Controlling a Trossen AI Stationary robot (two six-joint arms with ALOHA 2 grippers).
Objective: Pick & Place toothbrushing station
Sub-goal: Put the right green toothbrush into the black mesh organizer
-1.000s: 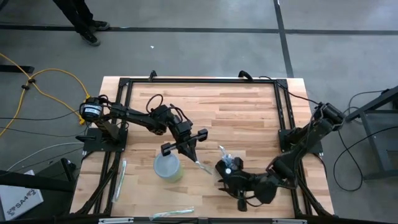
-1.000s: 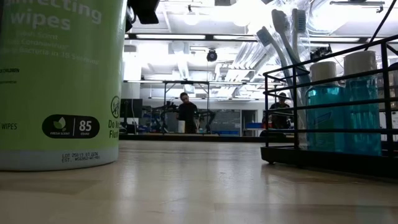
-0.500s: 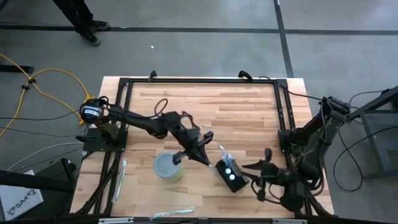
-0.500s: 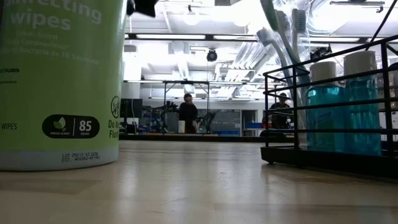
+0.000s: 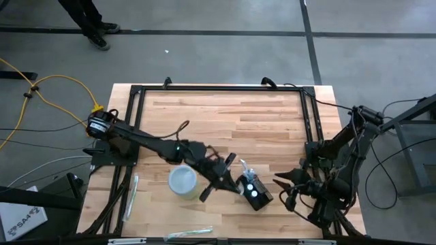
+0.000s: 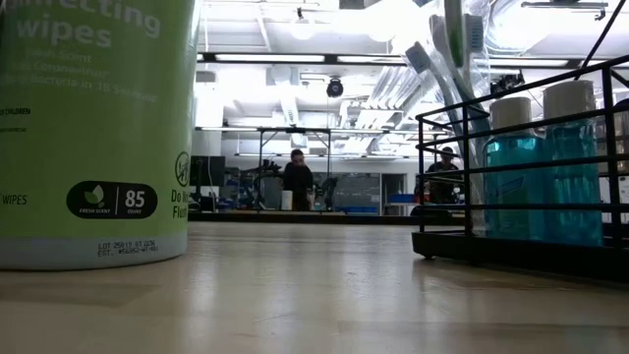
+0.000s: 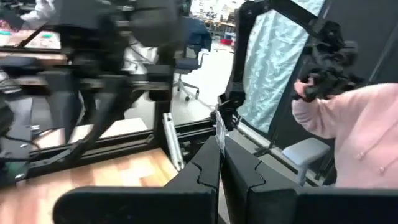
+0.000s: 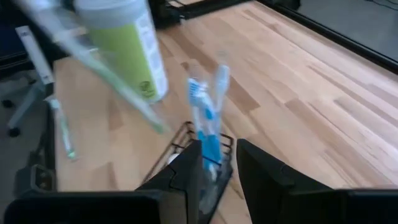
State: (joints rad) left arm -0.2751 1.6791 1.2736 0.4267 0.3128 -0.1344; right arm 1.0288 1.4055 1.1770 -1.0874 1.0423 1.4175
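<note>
The left gripper [image 5: 219, 178] has its fingers [image 7: 214, 168] pressed together with a clear packaged toothbrush between them, hanging just beside the toothbrushing station [image 5: 254, 192], a black wire holder with toothbrushes [image 8: 205, 118] and blue bottles [image 6: 545, 162]. On the fingers' other side, touching close, stands the green wipes canister [image 5: 185, 182]. The right gripper [image 5: 285, 187] sits just off the station's far side, fingers [image 8: 186, 171] slightly spread and empty, the station straight ahead of them. A clear packaged toothbrush [image 5: 134, 190] lies on the worktop [image 5: 259, 122] beyond the canister, another [image 5: 187, 233] at the near edge. In the left wrist view, a person's pink sleeve [image 7: 354, 124] shows; much there is blurred.
</note>
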